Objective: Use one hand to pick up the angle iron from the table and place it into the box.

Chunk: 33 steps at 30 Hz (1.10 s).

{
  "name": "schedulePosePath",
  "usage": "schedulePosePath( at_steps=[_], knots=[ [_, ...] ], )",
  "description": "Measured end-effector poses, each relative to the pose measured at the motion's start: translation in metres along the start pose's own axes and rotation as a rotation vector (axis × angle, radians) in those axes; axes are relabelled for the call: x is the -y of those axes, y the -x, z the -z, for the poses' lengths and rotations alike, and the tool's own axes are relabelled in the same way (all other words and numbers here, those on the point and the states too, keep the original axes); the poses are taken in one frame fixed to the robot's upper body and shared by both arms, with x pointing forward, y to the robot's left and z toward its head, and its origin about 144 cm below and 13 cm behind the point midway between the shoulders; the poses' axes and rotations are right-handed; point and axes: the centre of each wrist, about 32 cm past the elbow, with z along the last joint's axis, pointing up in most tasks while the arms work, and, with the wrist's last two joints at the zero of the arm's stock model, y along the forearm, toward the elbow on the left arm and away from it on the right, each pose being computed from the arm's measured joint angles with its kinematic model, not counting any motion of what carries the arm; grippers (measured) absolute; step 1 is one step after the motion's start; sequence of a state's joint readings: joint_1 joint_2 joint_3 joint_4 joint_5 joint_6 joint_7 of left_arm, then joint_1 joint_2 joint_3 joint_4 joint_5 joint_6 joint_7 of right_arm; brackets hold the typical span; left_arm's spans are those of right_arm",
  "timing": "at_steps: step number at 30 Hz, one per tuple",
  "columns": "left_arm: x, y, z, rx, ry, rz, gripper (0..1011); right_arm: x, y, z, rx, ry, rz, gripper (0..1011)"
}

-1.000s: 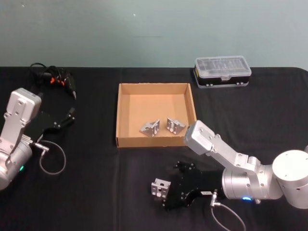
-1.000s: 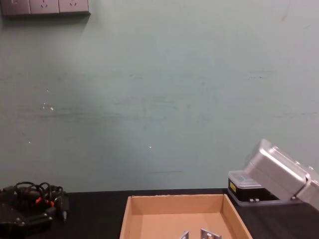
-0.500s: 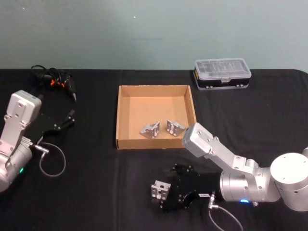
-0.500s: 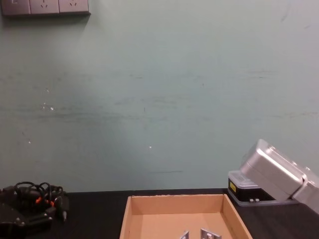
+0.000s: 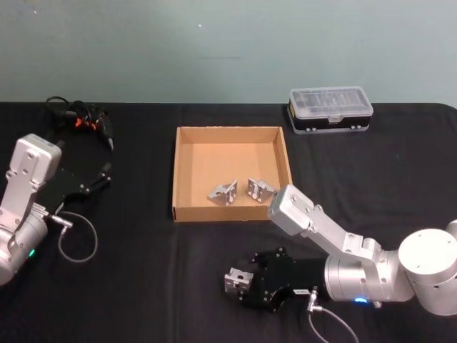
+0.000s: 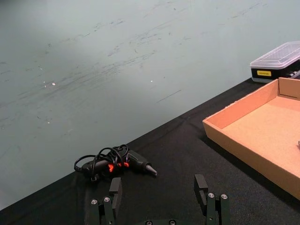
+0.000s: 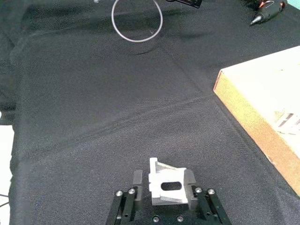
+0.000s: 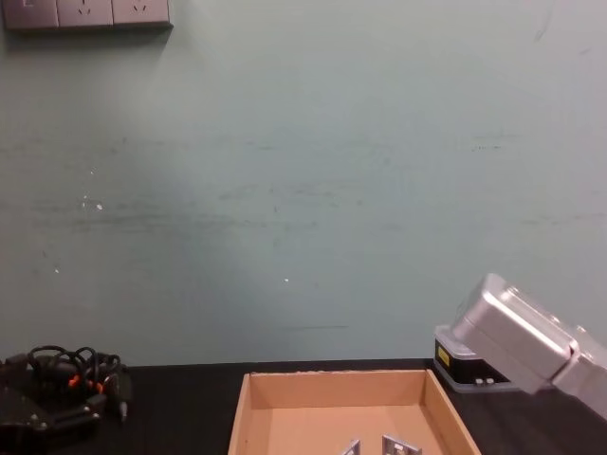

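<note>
Right black claw gripper [image 7: 161,194] has its fingers on both sides of the small silver angle iron [image 7: 167,187], low on the flat black table [image 5: 143,286] for grasping; the tan cardboard box [image 5: 175,171] is near; left gripper [image 6: 159,206], parked, is spread.

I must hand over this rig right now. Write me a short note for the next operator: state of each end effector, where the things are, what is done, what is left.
Right end effector: low over the table, in front of the box, fingers on both sides of the loose angle iron; whether it grips it cannot be told.
Left end effector: open, idle at the table's left side.
Done: two angle irons lie inside the box.
Left: secure the grip, lift the angle iron, carry it over the box wall, release it.
</note>
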State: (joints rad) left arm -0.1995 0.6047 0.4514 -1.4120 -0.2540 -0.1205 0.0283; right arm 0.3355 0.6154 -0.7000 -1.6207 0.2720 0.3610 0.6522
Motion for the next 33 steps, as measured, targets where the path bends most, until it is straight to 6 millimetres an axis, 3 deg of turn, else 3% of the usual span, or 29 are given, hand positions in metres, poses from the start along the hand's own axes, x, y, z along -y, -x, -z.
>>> schedulePosePath(
  at_steps=[15,27,33],
  knots=[
    [0.0,0.0,0.0,0.0,0.0,0.0,1011,0.0,0.001,0.0,-0.004,-0.004,0.009,105],
    [0.0,0.0,0.0,0.0,0.0,0.0,1011,0.005,0.003,-0.003,-0.012,-0.042,0.037,86],
    [0.0,0.0,0.0,0.0,0.0,0.0,1011,0.023,0.002,-0.018,0.001,-0.112,0.097,86]
  ],
)
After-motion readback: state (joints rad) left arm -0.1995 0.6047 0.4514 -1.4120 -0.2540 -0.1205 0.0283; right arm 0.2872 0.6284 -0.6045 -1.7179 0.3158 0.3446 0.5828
